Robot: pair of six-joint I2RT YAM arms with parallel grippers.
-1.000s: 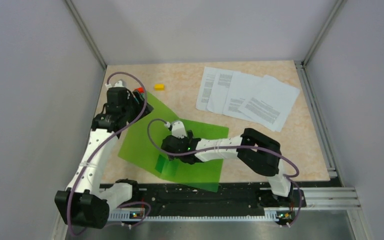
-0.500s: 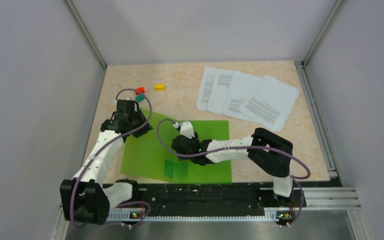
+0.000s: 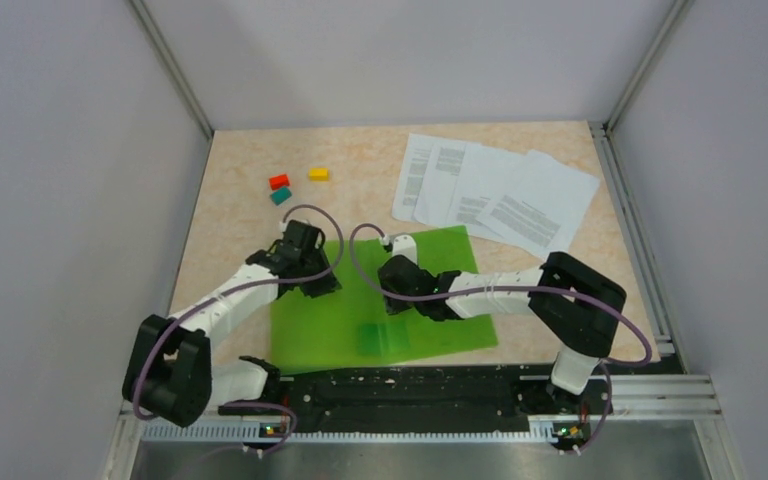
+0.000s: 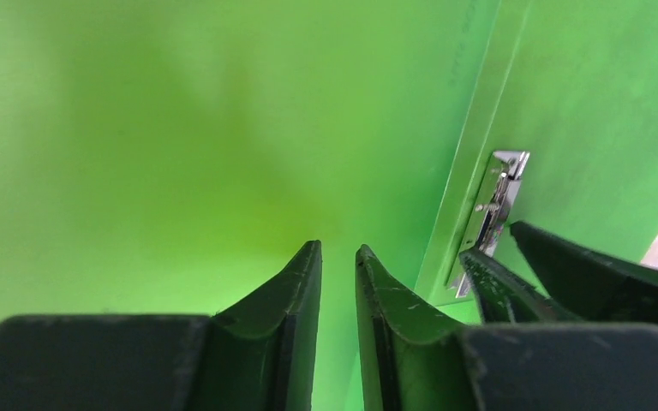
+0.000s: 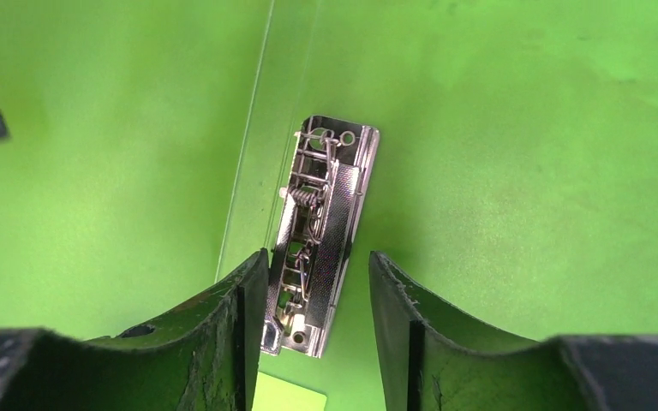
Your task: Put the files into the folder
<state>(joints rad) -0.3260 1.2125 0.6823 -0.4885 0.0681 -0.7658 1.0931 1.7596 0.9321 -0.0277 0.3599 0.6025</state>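
The green folder (image 3: pixel 440 262) lies opened out flat on the table in front of the arms, with its metal clip (image 5: pixel 326 201) on the inner spine. My left gripper (image 3: pixel 312 277) hovers over the folder's left leaf (image 4: pixel 180 128); its jaws (image 4: pixel 338 250) stand a narrow gap apart with nothing between them. My right gripper (image 3: pixel 400 287) is over the spine, open, and its fingers (image 5: pixel 319 253) straddle the lower end of the clip with the left one against its edge. The files (image 3: pixel 495 195), white printed sheets, lie fanned out at the back right, apart from the folder.
Red (image 3: pixel 279 182), teal (image 3: pixel 280 197) and yellow (image 3: pixel 318 174) small blocks sit at the back left, beyond the folder. A metal rail (image 3: pixel 640 250) runs along the table's right edge. The right gripper's fingers (image 4: pixel 565 274) show close beside the clip (image 4: pixel 495 201) in the left wrist view.
The folder has slid right and now lies flat. Both arms have swung right with it, the left one coming down from the back left corner. Both pairs of jaws have narrowed.
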